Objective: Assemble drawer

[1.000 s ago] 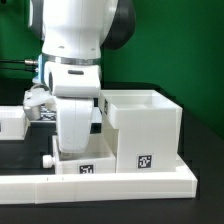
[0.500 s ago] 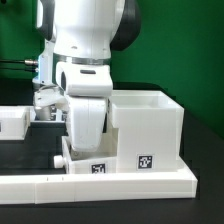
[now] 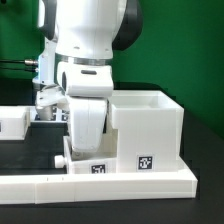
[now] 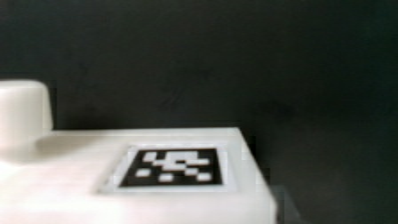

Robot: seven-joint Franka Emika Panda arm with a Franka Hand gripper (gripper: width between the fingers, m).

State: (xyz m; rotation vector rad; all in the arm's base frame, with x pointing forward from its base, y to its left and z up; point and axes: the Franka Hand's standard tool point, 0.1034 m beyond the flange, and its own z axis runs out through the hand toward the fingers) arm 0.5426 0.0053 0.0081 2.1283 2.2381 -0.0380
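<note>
Exterior view: the arm (image 3: 85, 60) stands low over the table (image 3: 25, 155), its white wrist housing in front of the grasping end. The fingers are hidden behind it and absent from the wrist view, so I cannot tell whether they are spread, pressed together or pinching anything. The box shell (image 3: 150, 125) sits upright at the right, open at the top, a marker tag (image 3: 146, 160) on its near face. The tray (image 3: 95, 165) lies directly under the arm, just left of the shell. Its knob (image 3: 62, 160) points left, away from the shell, and its own tag faces near. Both pieces sit just behind the low rail (image 3: 100, 184) along the near edge. Whether the tray's right end is already inside the shell or only butts against it cannot be told; the arm covers that junction. The wrist view looks down close on a white tagged surface, likely the tray, with black table beyond. Step in hand, as I judge it: mating tray with shell, the arm positioned on or at the tray. Next move probably calls for releasing any hold on the tray and lifting the arm away, leaving the tray where it is.
</note>
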